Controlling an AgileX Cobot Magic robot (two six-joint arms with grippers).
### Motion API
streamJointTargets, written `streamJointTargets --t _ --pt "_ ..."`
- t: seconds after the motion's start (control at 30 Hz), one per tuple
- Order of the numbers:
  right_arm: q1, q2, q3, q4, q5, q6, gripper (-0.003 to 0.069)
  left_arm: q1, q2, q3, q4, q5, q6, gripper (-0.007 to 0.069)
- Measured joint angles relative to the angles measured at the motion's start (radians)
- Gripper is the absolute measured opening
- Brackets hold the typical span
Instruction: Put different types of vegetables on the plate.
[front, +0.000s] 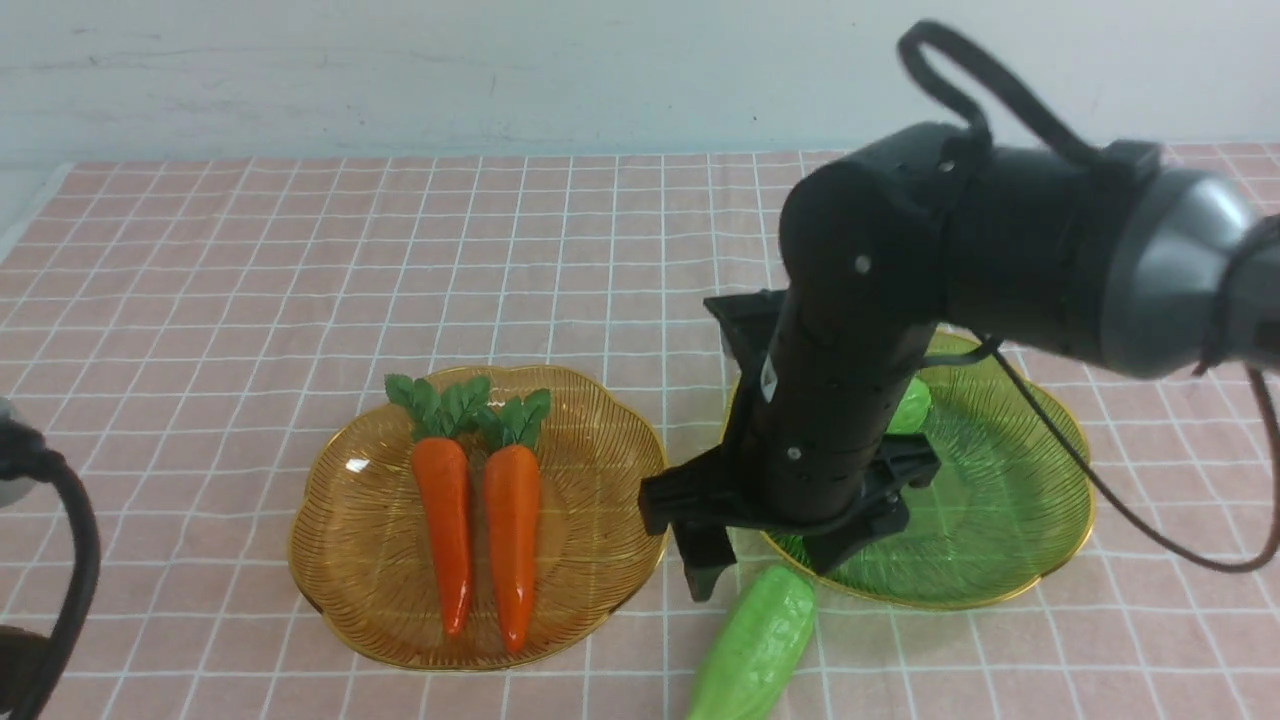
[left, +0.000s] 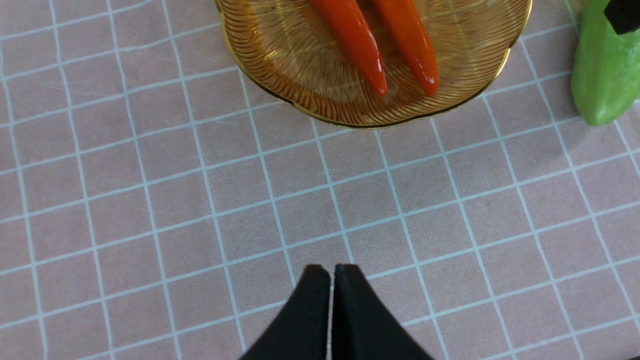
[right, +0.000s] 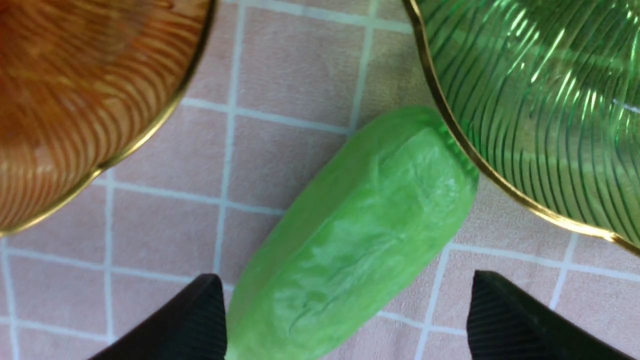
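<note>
Closest to the robot, the left gripper (left: 330, 270) hangs high over the checked cloth (front: 250, 300) with its two fingers pressed together and nothing between them. A little further out, one green gourd (right: 350, 240) lies flat on the cloth, not on any plate. It sits in the gap between the two plates, and its far end is right up against the rim of the green plate (front: 1000, 500). The right gripper (front: 762, 578) is just above this gourd with its fingers spread wide, one on each side, not touching it. The gourd looks like a light toy, smooth and shiny, so it may slip. It is long and round, and it looks firm. I think the best place to hold it is across the fat middle, with one finger on each long side, not at the thin end, where it could pop out. Next comes the orange plate (front: 340, 520), where two carrots (front: 445, 530) lie side by side, leafy tops pointing away. On the green plate a second gourd (front: 908, 405) peeks out from behind the right arm, mostly hidden. Past that is more cloth, then the pale wall (front: 400, 70).
</note>
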Motion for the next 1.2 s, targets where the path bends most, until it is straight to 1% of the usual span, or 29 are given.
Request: streamJointTargets --t 0.07,0.27,0.6,0.77,0.83,0.87,1.0,1.2 --pt "-0.006 0.031 0.0 -0.002 0.0 0.036 0.0591 0.0 0.0 0.001 0.0 0.0 0.0 -0.0003" --pt "-0.03 0.082 0.0 0.012 -0.004 0.069 0.0591 0.0 -0.002 0.001 -0.001 0.0 0.0 -0.0003" --pt "-0.049 0.107 0.0 0.086 -0.008 0.074 0.0591 0.0 -0.008 0.001 -0.001 0.0 0.0 -0.0003" --pt "-0.049 0.14 0.0 0.103 -0.008 0.065 0.0587 0.0 -0.008 0.001 -0.001 0.0 0.0 -0.0003" --pt "-0.049 0.157 0.0 0.103 -0.009 0.044 0.0566 0.0 -0.008 0.001 -0.001 0.0 0.0 -0.0003" --pt "-0.049 0.163 0.0 0.103 -0.01 0.03 0.054 0.0 -0.008 0.001 -0.001 0.0 0.0 -0.0003" --pt "-0.049 0.163 0.0 0.103 -0.011 -0.012 0.04 0.0 -0.008 0.001 -0.001 0.0 0.0 -0.0003" --pt "-0.042 0.115 0.0 0.111 -0.011 -0.05 0.0408 0.0 -0.012 0.001 -0.002 0.0 0.0 -0.0003"
